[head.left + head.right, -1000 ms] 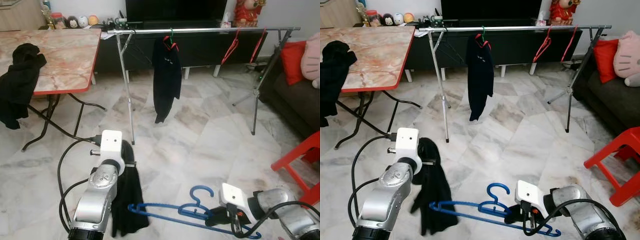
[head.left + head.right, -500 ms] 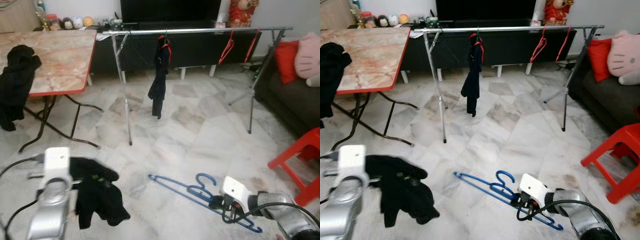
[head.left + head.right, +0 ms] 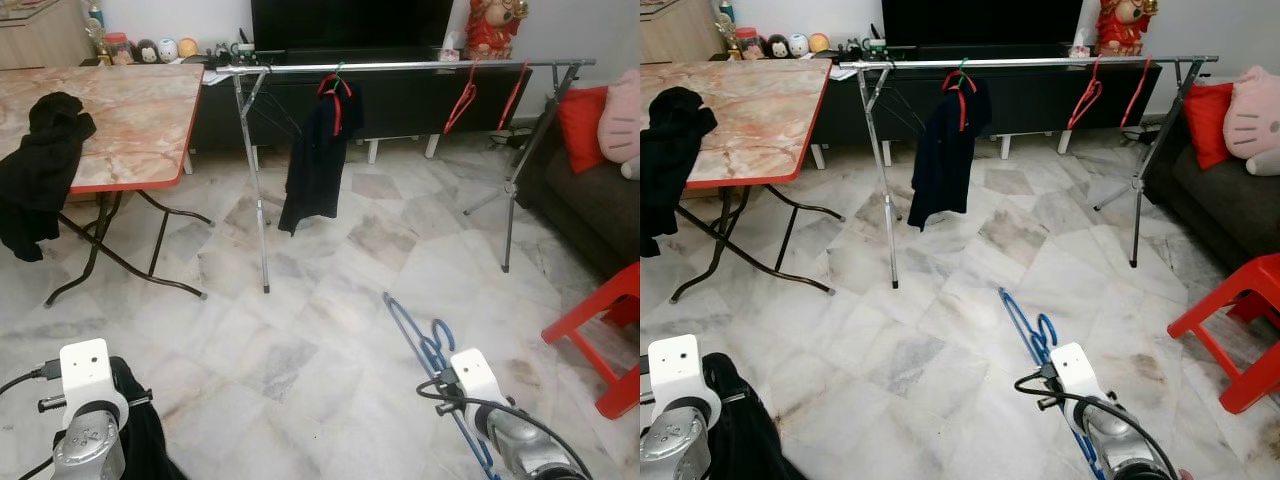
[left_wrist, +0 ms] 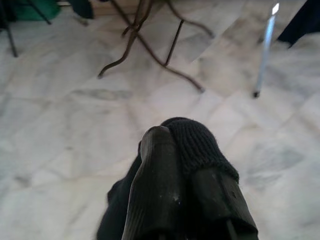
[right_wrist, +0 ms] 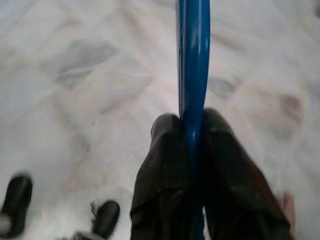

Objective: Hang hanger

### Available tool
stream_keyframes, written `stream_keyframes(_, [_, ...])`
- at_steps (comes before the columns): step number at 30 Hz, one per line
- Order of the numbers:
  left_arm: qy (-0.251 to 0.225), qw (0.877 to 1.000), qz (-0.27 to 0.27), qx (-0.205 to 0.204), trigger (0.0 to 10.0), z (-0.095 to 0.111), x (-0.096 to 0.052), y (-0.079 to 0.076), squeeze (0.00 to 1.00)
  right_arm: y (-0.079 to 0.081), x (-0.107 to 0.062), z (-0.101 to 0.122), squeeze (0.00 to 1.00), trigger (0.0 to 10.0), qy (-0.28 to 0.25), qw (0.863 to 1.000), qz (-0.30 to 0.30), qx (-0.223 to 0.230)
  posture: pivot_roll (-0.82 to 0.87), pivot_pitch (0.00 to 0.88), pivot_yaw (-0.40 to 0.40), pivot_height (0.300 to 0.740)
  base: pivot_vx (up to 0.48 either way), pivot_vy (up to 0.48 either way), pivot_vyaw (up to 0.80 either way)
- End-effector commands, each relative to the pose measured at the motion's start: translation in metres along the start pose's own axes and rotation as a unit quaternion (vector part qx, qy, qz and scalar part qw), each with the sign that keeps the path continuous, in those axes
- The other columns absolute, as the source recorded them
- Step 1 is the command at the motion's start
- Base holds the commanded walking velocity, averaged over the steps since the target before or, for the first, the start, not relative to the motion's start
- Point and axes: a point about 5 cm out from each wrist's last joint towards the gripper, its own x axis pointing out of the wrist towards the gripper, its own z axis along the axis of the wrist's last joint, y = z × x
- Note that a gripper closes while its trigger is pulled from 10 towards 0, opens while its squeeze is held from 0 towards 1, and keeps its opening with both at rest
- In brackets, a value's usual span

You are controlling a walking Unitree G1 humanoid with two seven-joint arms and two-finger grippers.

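The right gripper (image 5: 192,145) has swung the blue plastic hanger (image 3: 420,345) from crosswise to pointing ahead at the silver metal clothes rail (image 3: 400,66), jaws clamped on it low over the marble floor (image 3: 330,300). The left gripper (image 4: 182,165), now lowered, pinches a black knitted garment (image 4: 197,142). Hanging remains undone; the rail stands well apart.

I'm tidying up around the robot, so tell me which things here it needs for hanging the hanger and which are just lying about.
Part of the job:
blue hanger, clamped in the right gripper
black garment, clamped in the left gripper
clothes rail

Just lying about:
hung dark jacket
red hangers on the rail
folding table with black clothes on it
red stool
sofa
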Motion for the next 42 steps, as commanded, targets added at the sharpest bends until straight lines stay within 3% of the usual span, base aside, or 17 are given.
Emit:
stream_keyframes(1, [-0.008,0.999,-0.027,-0.021,10.0,-0.001,-0.001,-0.009,0.00,0.003,-0.003,-0.025,0.00,10.0,0.049,0.997,-0.037,0.045,-0.07,0.000,0.016,0.740,0.000,0.000,0.00])
stream_keyframes(5, [-0.013,0.999,-0.034,-0.029,10.0,-0.001,-0.001,-0.010,0.00,0.003,-0.005,-0.035,0.00,10.0,0.071,0.995,-0.053,0.047,-0.05,0.000,0.016,0.740,0.000,0.000,0.00])
stream_keyframes(7, [0.019,0.999,-0.027,-0.021,10.0,-0.021,0.002,-0.003,0.00,0.003,-0.004,-0.031,0.00,10.0,0.069,0.990,-0.087,0.086,-0.05,0.000,0.018,0.740,0.000,0.000,0.00])
stream_keyframes(9, [0.047,0.998,-0.024,-0.022,10.0,-0.035,0.005,0.001,0.00,0.007,-0.002,-0.028,0.00,10.0,0.065,0.989,-0.078,0.102,-0.05,0.000,0.023,0.740,0.000,0.000,0.00])
stream_keyframes(12, [0.077,0.996,-0.026,-0.024,10.0,-0.051,0.007,0.005,0.00,0.011,-0.001,-0.027,0.00,10.0,0.068,0.990,-0.071,0.103,-0.06,0.000,0.025,0.740,0.000,0.000,0.00])
stream_keyframes(14, [0.145,0.989,-0.039,-0.016,10.0,-0.085,0.005,0.007,0.00,0.014,-0.001,-0.027,0.00,10.0,0.070,0.991,-0.069,0.095,-0.05,0.000,0.027,0.740,0.000,0.000,0.00])
stream_keyframes(17, [0.165,0.985,-0.038,-0.030,10.0,-0.101,0.002,0.011,0.00,0.016,-0.001,-0.028,0.00,10.0,0.069,0.990,-0.067,0.104,-0.08,0.000,0.033,0.740,0.000,0.000,0.00])
stream_keyframes(20, [0.087,0.993,-0.015,-0.075,10.0,-0.076,0.007,0.014,0.00,0.015,-0.001,-0.027,0.00,10.0,0.066,0.989,-0.066,0.111,-0.07,0.000,0.028,0.740,0.000,0.000,0.00])
stream_keyframes(25, [-0.036,0.997,-0.015,-0.067,10.0,-0.034,0.010,0.011,0.00,0.016,0.000,-0.028,0.00,10.0,0.069,0.990,-0.058,0.111,-0.06,0.000,0.017,0.740,0.000,0.000,0.00])
stream_keyframes(26, [-0.086,0.995,-0.025,-0.042,10.0,-0.016,0.006,0.006,0.00,0.017,0.000,-0.028,0.00,10.0,0.070,0.990,-0.055,0.107,-0.06,0.000,0.010,0.740,0.000,0.000,0.00])
stream_keyframes(34, [-0.128,0.991,-0.035,-0.033,10.0,-0.001,0.001,0.000,0.00,0.018,0.000,-0.027,0.00,10.0,0.068,0.990,-0.050,0.109,-0.05,0.000,0.005,0.740,0.000,0.000,0.00])
stream_keyframes(37, [-0.188,0.979,-0.064,-0.036,10.0,0.032,-0.013,-0.023,0.00,0.019,-0.001,-0.030,0.00,10.0,0.075,0.991,-0.045,0.098,-0.05,0.000,0.004,0.740,0.000,0.000,0.00])
stream_keyframes(42, [-0.203,0.974,-0.079,-0.057,10.0,0.044,-0.013,-0.034,0.00,0.016,-0.001,-0.030,0.00,10.0,0.066,0.992,-0.051,0.094,-0.05,0.000,0.010,0.740,0.000,0.480,0.00])
